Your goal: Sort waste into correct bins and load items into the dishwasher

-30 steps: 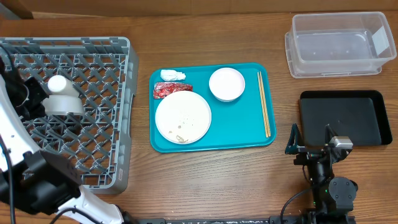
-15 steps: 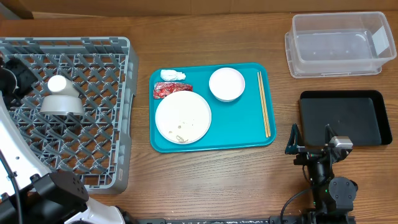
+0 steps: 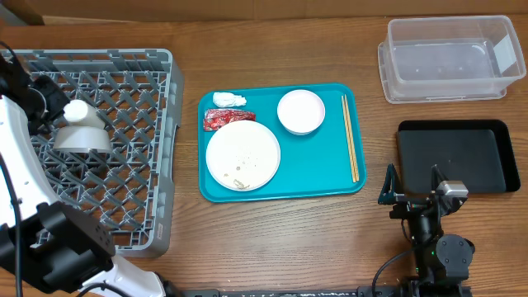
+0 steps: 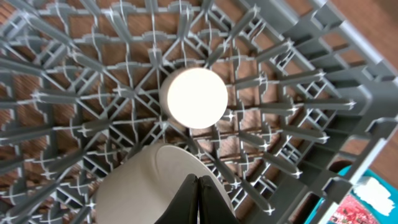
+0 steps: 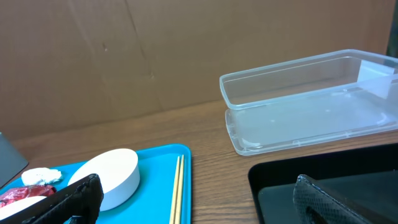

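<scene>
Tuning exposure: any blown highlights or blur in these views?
Left wrist: the white cup is blown out to a featureless disc, the rack sharp. Right wrist: tool fingers dark and soft, clear tub crisp. Overhead: even light, no glare.

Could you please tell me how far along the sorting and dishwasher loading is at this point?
Done: the grey-blue bowl and small white cup sit in the dish rack. In hand: nothing; the left gripper is shut above the bowl, the right gripper open near the black tray. Left: the white plate, white bowl, chopsticks, tissue and red wrapper are on the teal tray; the clear tub looks empty.
</scene>
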Robot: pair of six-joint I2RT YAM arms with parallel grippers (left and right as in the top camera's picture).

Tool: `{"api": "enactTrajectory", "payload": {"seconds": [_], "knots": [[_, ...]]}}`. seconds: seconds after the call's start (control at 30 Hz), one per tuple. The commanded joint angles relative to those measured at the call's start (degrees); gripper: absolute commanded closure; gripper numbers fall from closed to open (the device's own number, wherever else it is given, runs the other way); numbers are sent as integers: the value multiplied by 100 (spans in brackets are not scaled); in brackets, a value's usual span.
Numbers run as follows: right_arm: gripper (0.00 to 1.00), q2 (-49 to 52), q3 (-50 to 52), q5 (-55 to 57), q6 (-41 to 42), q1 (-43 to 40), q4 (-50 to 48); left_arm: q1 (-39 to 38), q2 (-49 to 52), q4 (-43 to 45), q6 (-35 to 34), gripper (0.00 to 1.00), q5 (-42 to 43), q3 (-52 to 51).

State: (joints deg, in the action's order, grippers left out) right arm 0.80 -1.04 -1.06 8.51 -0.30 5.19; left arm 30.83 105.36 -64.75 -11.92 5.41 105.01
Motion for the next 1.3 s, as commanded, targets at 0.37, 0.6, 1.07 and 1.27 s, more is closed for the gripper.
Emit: {"api": "enactTrajectory", "payload": {"seconds": [0.37,0.6,1.07,1.27], "knots": [[0,-63,59,37,-42,33,-35,-83,372,-1434,977,75,164,-94],[0,-63,59,37,-42,33,-35,-79,369,-2323,1027,94,125,-87],[0,-63,59,37,-42,33,-37,-87,321,-2881,1027,80,-90,629],[0,-63,59,37,-42,33,-35,-87,328,-2492,1023,86,-90,455]]}}
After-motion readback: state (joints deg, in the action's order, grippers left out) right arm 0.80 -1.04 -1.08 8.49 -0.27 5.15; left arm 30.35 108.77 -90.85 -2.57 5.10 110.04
